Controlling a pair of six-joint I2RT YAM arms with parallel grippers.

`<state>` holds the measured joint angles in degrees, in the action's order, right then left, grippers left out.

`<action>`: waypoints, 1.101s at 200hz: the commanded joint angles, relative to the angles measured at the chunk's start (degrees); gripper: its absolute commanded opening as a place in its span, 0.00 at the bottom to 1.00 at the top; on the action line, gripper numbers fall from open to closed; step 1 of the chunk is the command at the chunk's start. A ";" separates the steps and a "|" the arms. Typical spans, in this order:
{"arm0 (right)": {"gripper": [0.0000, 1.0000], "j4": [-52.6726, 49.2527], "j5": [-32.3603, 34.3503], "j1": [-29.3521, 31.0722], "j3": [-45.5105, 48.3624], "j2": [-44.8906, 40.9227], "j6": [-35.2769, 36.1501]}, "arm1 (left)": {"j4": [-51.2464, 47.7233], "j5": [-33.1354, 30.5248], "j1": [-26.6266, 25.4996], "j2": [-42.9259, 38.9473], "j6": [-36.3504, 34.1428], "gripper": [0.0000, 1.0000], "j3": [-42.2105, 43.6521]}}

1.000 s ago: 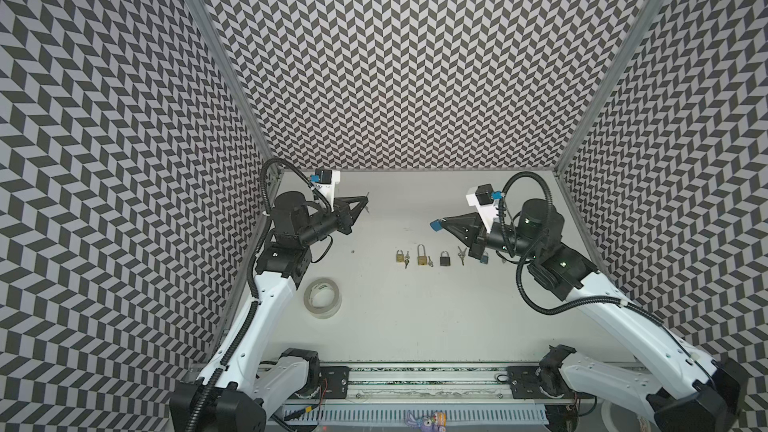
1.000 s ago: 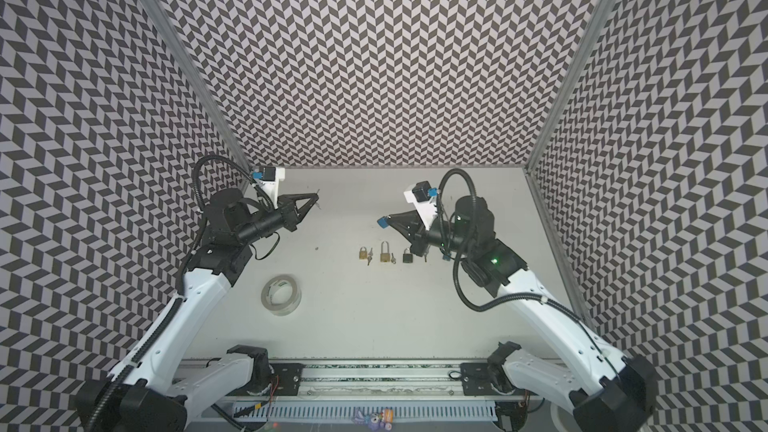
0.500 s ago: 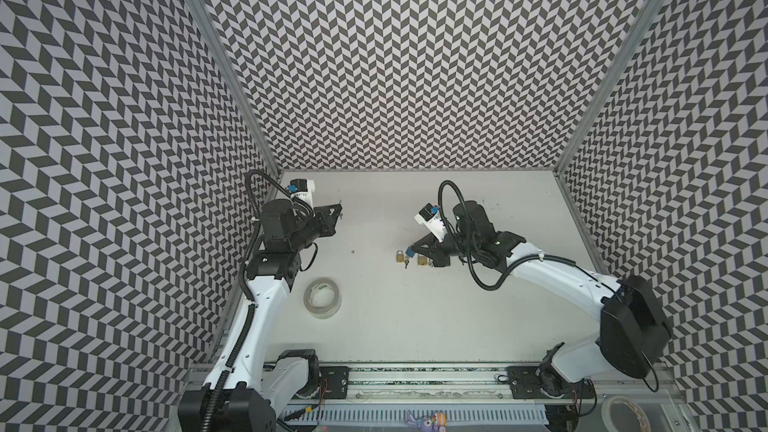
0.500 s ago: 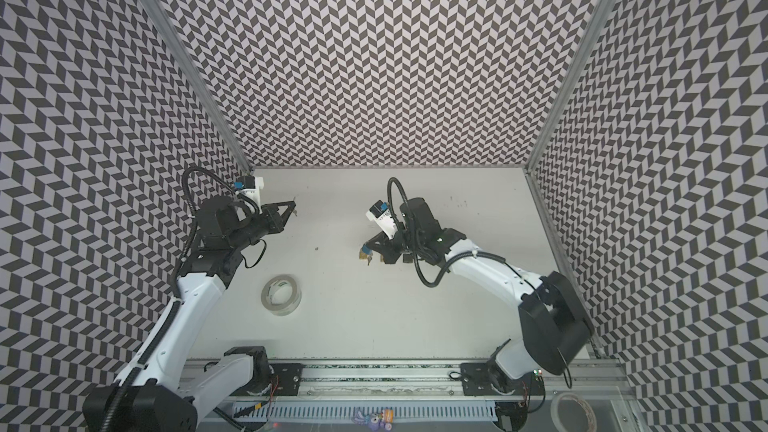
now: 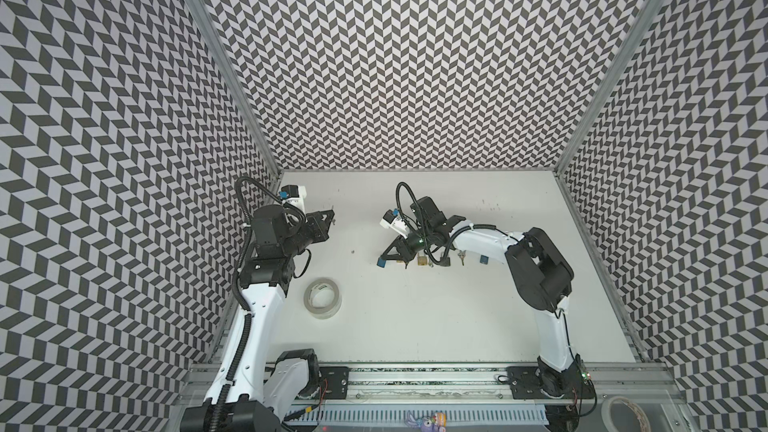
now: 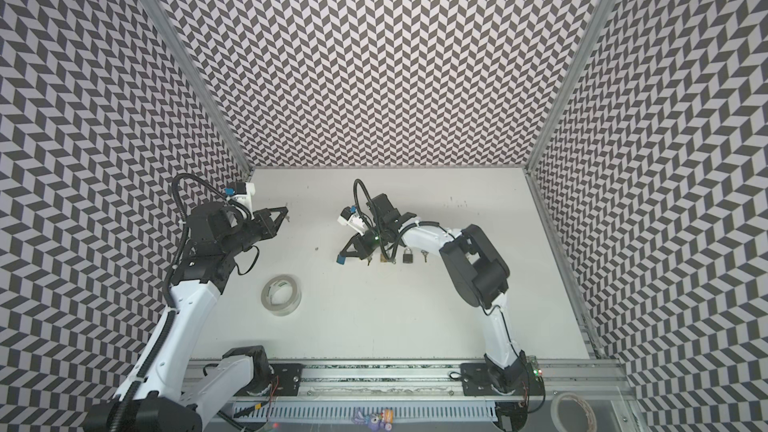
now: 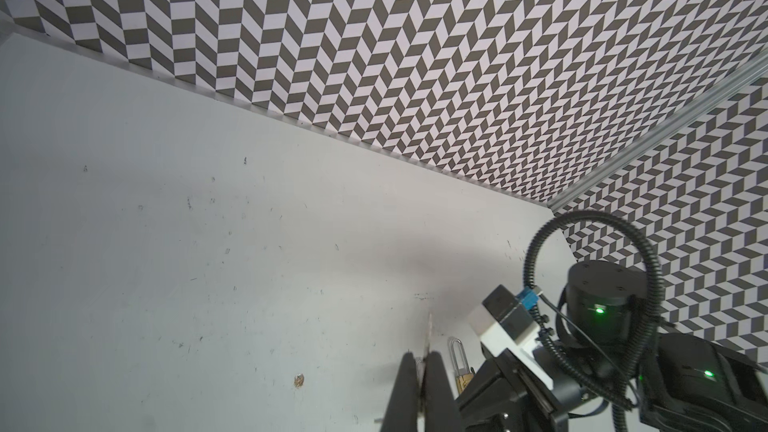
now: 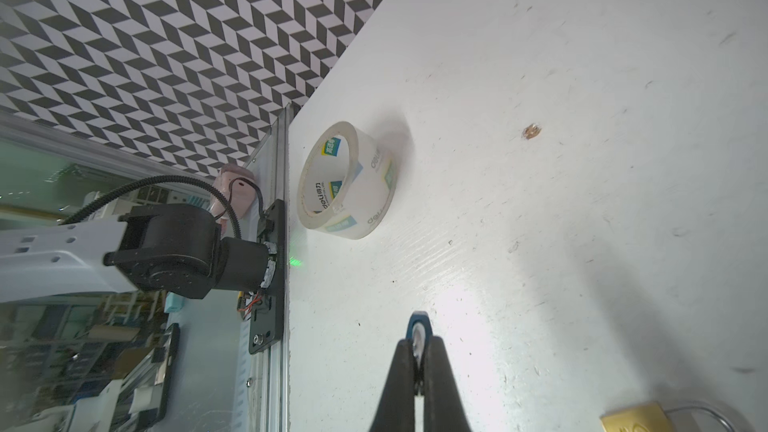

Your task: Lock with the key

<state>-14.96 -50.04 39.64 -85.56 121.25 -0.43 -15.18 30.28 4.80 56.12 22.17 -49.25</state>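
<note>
My left gripper [image 5: 330,214] [image 6: 286,210] hovers at the left of the table, shut on a thin silver key whose blade [image 7: 429,326] sticks out past the fingertips [image 7: 422,361]. My right gripper [image 5: 380,261] [image 6: 340,259] reaches across to the table's middle, low over the surface and shut on a small blue padlock [image 8: 419,324]. A brass padlock [image 5: 422,260] [image 6: 384,258] [image 7: 464,382] lies just right of that gripper, partly under the arm. A dark padlock [image 6: 407,257] lies further right. Another brass padlock body [image 8: 636,419] shows at the right wrist view's edge.
A roll of clear tape [image 5: 322,299] [image 6: 281,295] [image 8: 347,180] stands on the table at the front left. A loose silver key [image 5: 460,257] [image 6: 424,255] and a small blue piece [image 5: 484,259] lie right of the padlocks. Patterned walls enclose three sides.
My right arm has swung left and down, so its gripper now sits low over the left end of the padlock row. My left gripper has drawn back towards the left wall.
</note>
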 commanded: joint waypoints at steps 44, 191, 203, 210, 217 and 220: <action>0.00 -6.70 -1.31 0.38 -11.92 10.31 2.91 | -0.03 2.23 0.30 -0.83 0.11 0.00 0.43; 0.40 -10.13 2.55 0.01 -27.39 18.73 1.92 | 0.90 3.65 0.30 -1.10 2.78 0.00 2.74; 0.40 -8.92 3.96 -0.16 -26.36 16.01 1.97 | 1.20 4.68 0.06 -1.08 2.84 0.00 2.93; 0.42 -8.24 5.56 -0.25 -24.88 13.75 2.12 | 1.09 4.94 -0.33 -1.25 2.79 0.00 2.89; 0.44 -7.04 7.60 -0.26 -22.42 10.65 2.09 | 0.97 4.88 -0.78 -1.44 2.87 0.00 2.89; 0.45 -6.32 8.49 -0.26 -20.87 9.22 2.19 | 0.95 4.75 -1.02 -1.65 2.87 0.00 2.93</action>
<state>-26.59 -46.35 39.57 -110.89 140.09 1.48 -14.79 33.63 4.71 55.92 24.49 -46.81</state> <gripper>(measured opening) 0.421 0.048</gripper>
